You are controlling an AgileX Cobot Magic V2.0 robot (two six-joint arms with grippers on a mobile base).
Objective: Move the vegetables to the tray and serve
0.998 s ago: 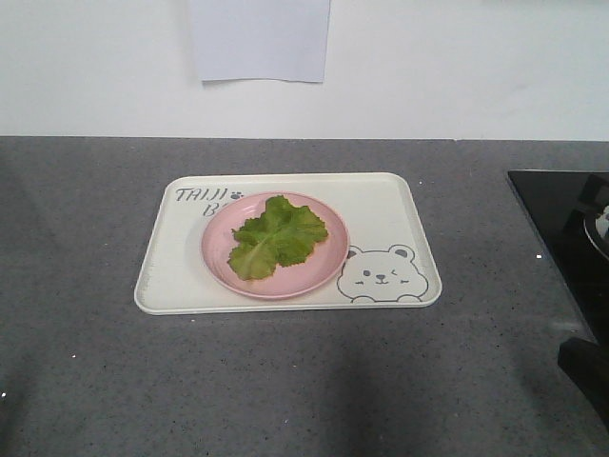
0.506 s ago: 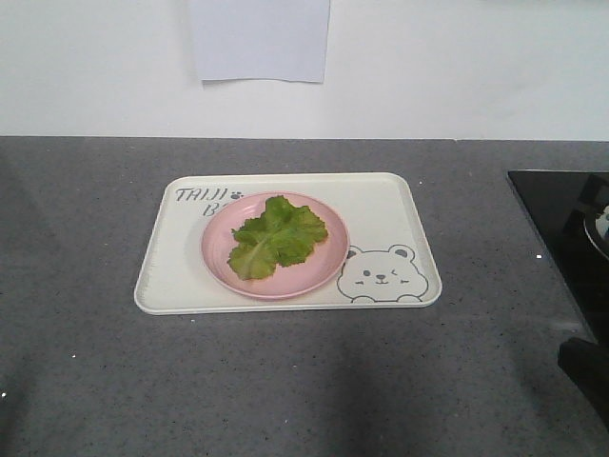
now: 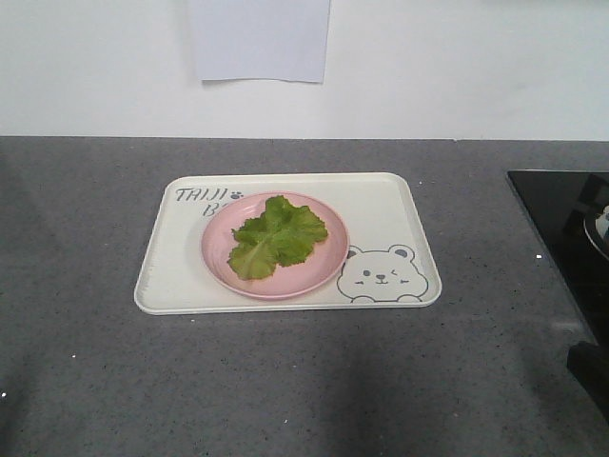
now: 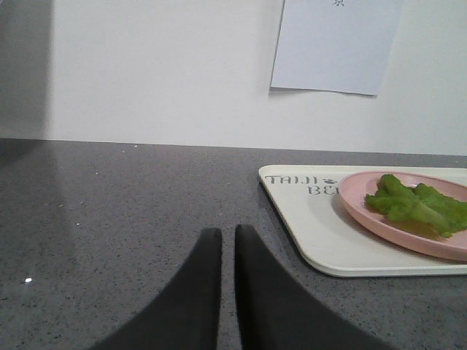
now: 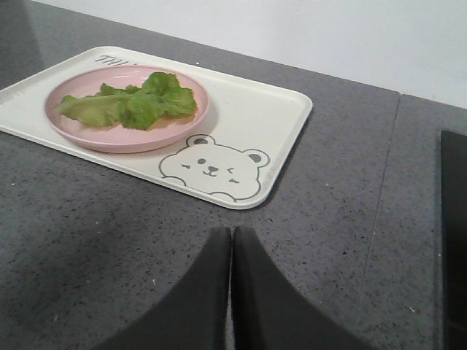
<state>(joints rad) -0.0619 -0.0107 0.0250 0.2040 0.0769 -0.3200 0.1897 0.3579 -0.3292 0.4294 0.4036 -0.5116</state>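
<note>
Dark shape at front view's right edge lower; lettuce (image 3: 277, 237) on pink plate (image 3: 324, 267), tray (image 3: 381, 205) lettering half-hidden; both grippers clenched, empty.

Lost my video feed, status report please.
Left claw and right claw shut, empty, well above the counter. Lettuce on pink plate, plate on tray. Nothing in the way.

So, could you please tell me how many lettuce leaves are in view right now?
1. A single lettuce leaf lies on the pink plate, which sits on the cream tray. Whether a second leaf is tucked beneath it cannot be told.
</note>
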